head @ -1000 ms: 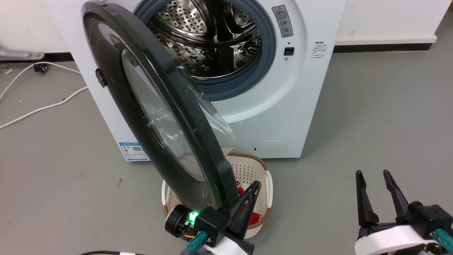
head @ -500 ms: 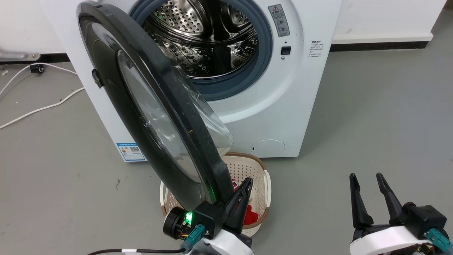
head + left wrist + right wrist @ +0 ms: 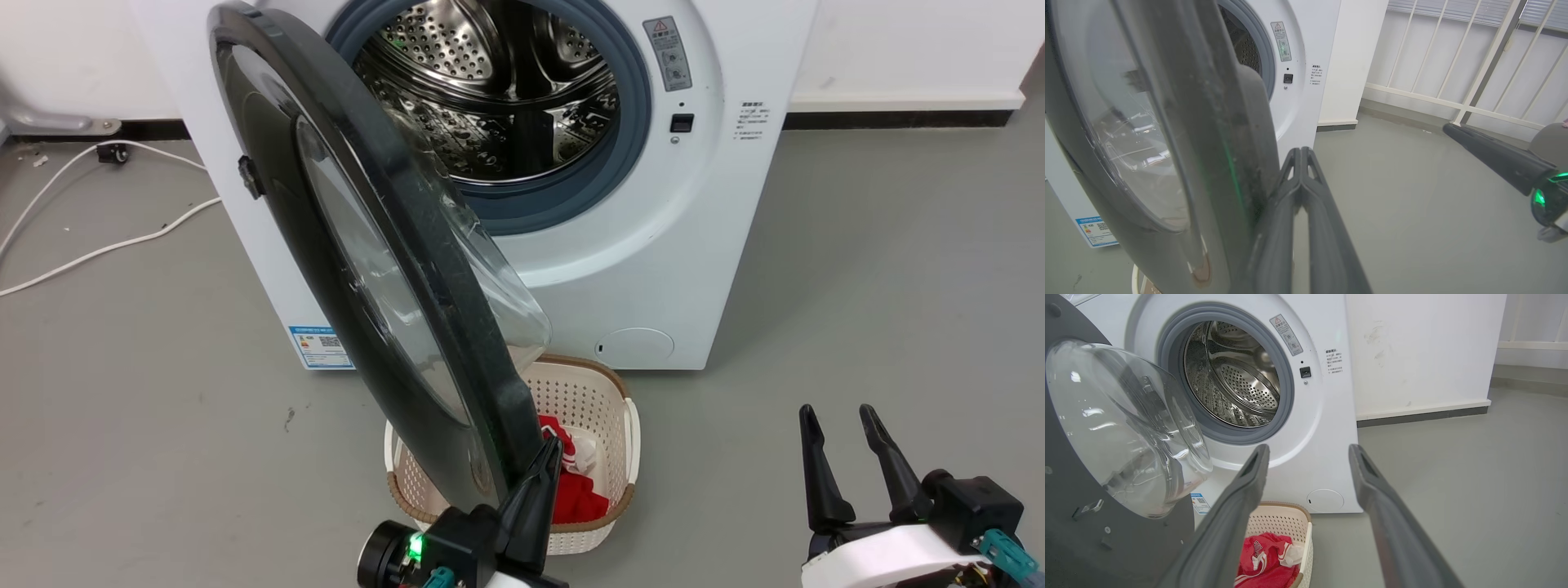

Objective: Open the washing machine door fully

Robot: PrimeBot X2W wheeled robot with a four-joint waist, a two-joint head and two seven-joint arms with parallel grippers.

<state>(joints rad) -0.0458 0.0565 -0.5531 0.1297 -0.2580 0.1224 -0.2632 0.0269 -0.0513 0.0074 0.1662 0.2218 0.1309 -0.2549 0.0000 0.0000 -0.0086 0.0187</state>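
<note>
Our left hand (image 3: 549,457) has its two fingers pressed together with nothing between them. They lie along the free edge of the door (image 3: 359,269), on the side where the glass bowl bulges out; in the left wrist view they seem to touch the rim, though we cannot be sure of contact. Our right hand (image 3: 838,416) hangs open and empty over the bare floor (image 3: 857,286), well apart from the work.

Just past the left hand a cream basket (image 3: 633,445) sits on the floor with red clothes (image 3: 571,490) in it, partly under the door's lower edge. The door stands at a slant to the front of the washing machine (image 3: 653,269), hinged on the side to our left, and the steel drum (image 3: 490,98) behind it is open to view.

We judge this to be the middle of the swing: the latch is free and the door is about half open. Next, the closed fingers need to push the rim towards our left, following the arc around the hinge so they do not slip off the edge, until the door stops.
</note>
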